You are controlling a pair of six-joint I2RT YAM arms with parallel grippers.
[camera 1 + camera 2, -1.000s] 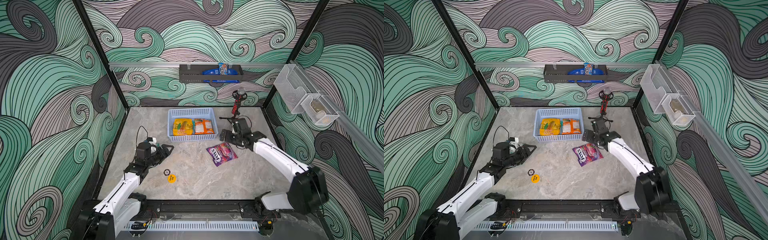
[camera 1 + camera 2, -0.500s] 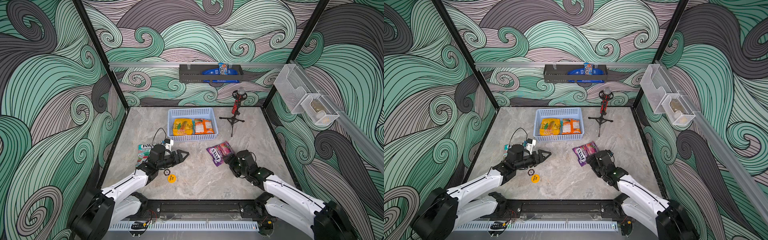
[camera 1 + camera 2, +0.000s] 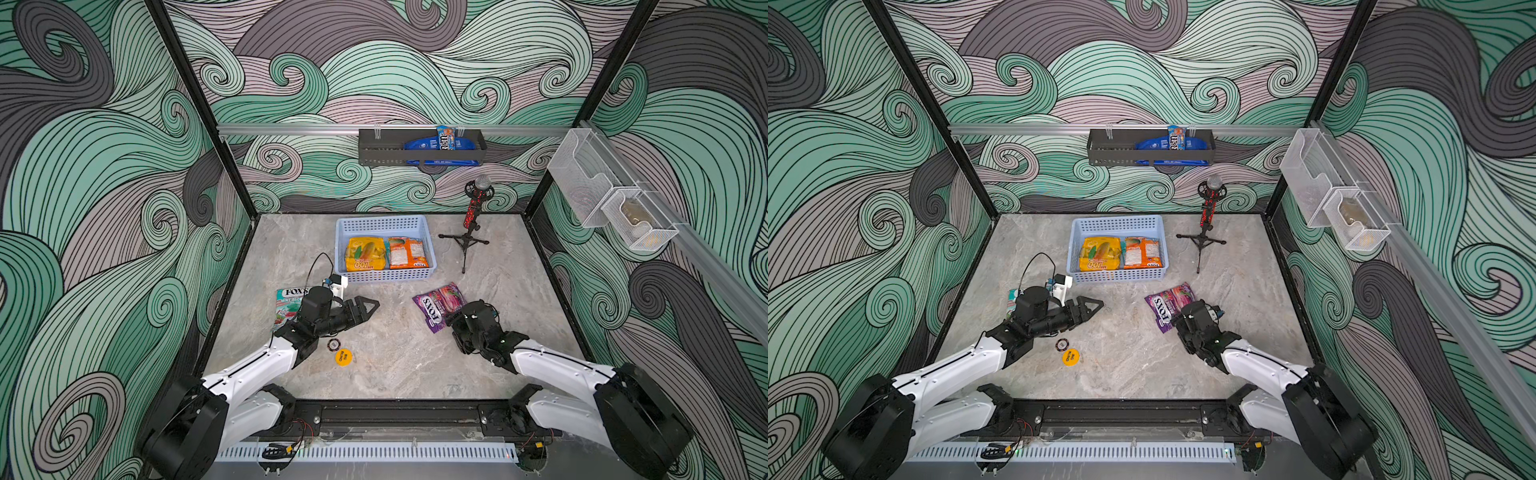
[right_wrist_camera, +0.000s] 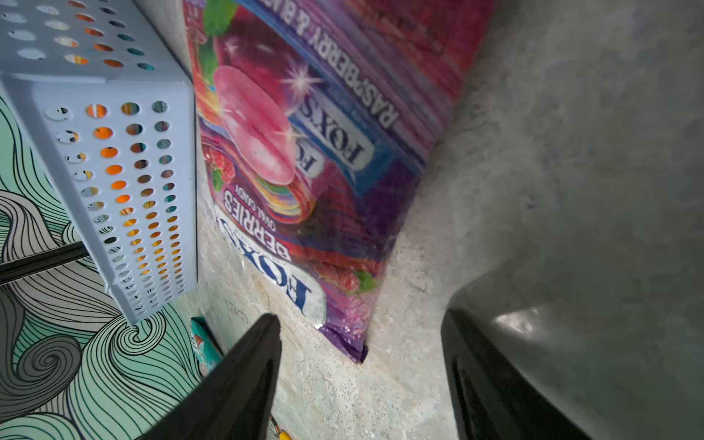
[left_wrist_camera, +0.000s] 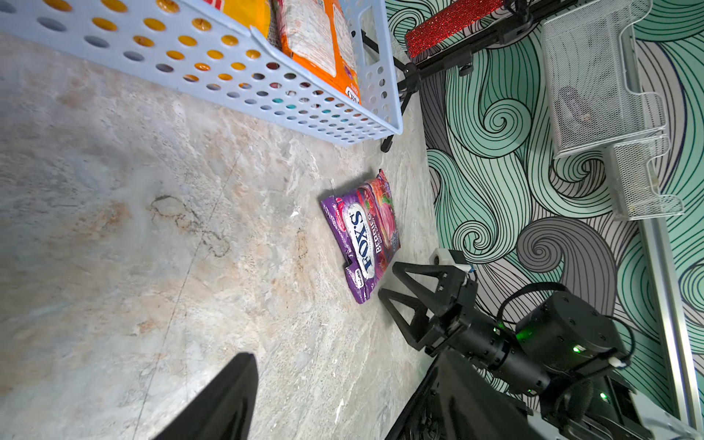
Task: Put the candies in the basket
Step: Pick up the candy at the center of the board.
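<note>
Picking up the purple FOX'S bag, lying flat on the table near the blue basket, is judged the step in hand. The right claw is seen low at the bag's near corner, jaws apart, nothing gripped; next, the corner must be pinched and lifted. The left claw is also parted, empty.

Candy bags: 4; basket: 1; discs: 2; mesh bins: 2; microphone: 1

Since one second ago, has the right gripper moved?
Yes. The right gripper drew back from the light blue basket, toward the purple FOX'S bag.
</note>
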